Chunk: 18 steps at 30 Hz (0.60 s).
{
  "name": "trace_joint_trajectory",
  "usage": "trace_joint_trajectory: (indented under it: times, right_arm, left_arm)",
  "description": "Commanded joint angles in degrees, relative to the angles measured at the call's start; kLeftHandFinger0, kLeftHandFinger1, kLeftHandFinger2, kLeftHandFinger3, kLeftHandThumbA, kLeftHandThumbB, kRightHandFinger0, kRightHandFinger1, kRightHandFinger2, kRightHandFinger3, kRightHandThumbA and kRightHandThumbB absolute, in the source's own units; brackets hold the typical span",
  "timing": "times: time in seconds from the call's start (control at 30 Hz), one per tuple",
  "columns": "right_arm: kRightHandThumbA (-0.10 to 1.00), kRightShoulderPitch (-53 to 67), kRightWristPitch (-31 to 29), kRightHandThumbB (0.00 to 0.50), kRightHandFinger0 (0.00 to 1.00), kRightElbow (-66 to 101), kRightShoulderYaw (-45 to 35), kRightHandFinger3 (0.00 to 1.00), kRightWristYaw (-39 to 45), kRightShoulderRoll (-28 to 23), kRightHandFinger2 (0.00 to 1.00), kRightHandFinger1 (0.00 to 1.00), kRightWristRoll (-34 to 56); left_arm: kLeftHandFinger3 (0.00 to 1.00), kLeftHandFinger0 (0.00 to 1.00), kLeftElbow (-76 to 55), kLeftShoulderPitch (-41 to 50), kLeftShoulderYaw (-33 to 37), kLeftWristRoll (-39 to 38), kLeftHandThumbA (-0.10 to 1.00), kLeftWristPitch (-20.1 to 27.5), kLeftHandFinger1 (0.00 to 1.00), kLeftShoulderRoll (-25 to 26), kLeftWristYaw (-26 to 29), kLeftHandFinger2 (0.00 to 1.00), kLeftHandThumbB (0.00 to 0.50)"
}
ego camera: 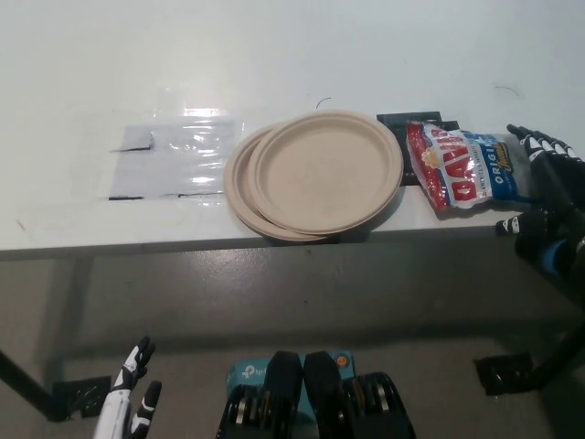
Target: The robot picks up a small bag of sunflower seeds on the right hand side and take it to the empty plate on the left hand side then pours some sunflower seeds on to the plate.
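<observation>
White table (pixel 274 55) carries two stacked paper plates (pixel 327 170) near its front edge, roughly centre of view; the upper plate is bare, the lower one shows as a crescent at 9 o'clock of it. The bag of sunflower seeds (pixel 466 167) lies flat on the table at 3 o'clock of the plates, just beside their rim, red and blue printed face up; a black patch (pixel 409 120) shows at the bag's 11 o'clock, partly under it. Right hand (pixel 541 192) stands at the bag's 3 o'clock end, fingers spread apart around that end; whether they touch the bag cannot be told; bag not lifted. Left hand (pixel 129 402) rests low at 7 o'clock of the view, below table level, fingers apart, holding nothing. A clear plastic sheet (pixel 174 160) lies at 9 o'clock of the plates, taped flat.
</observation>
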State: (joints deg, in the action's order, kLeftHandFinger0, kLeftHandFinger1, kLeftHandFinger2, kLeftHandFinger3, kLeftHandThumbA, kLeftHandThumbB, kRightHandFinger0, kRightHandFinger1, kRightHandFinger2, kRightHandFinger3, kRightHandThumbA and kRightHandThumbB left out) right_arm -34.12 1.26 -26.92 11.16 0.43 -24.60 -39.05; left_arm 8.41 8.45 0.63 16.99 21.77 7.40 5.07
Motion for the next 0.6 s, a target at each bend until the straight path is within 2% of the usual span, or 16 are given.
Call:
trace_joint_trajectory:
  times: [0.0, 0.2, 0.3, 0.47, 0.57]
  right_arm:
    - [1.0, -3.22, 0.35, 0.4, 1.0, 0.25, -0.21, 1.0, -0.89, -1.49, 1.0, 1.0, 0.23]
    - [1.0, -3.28, -0.06, 0.379, 1.0, 2.16, -1.05, 1.0, -0.59, -2.22, 1.0, 1.0, 1.12]
    - [1.0, -3.19, 0.77, 0.36, 1.0, 3.48, -1.42, 1.0, 0.34, -2.63, 1.0, 1.0, 1.4]
    - [1.0, -1.93, 1.86, 0.383, 1.0, 8.28, -2.8, 1.0, 1.44, -3.74, 1.0, 1.0, 2.43]
    - [1.0, -1.46, 2.06, 0.367, 1.0, 10.9, -3.48, 1.0, 2.27, -4.39, 1.0, 1.0, 3.31]
  left_arm:
    - [1.0, 1.0, -1.55, 0.23, 0.59, 0.95, 1.0, 0.02, 1.0, 1.11, -0.34, 1.0, 0.063]
    - [1.0, 1.0, -1.08, -0.34, 0.82, 1.46, 1.0, 0.66, 1.0, 1.53, -0.11, 1.0, 0.068]
    - [1.0, 1.0, -1.9, -0.06, 1.01, 1.75, 1.0, -0.56, 1.0, 1.52, -0.38, 1.0, 0.083]
    - [1.0, 1.0, -2.48, -0.04, 1.19, 2.08, 1.0, -1.4, 1.0, 1.82, -0.61, 1.0, 0.085]
    - [1.0, 1.0, -2.5, -0.32, 1.21, 1.85, 1.0, -1.68, 1.0, 1.83, -0.67, 1.0, 0.088]
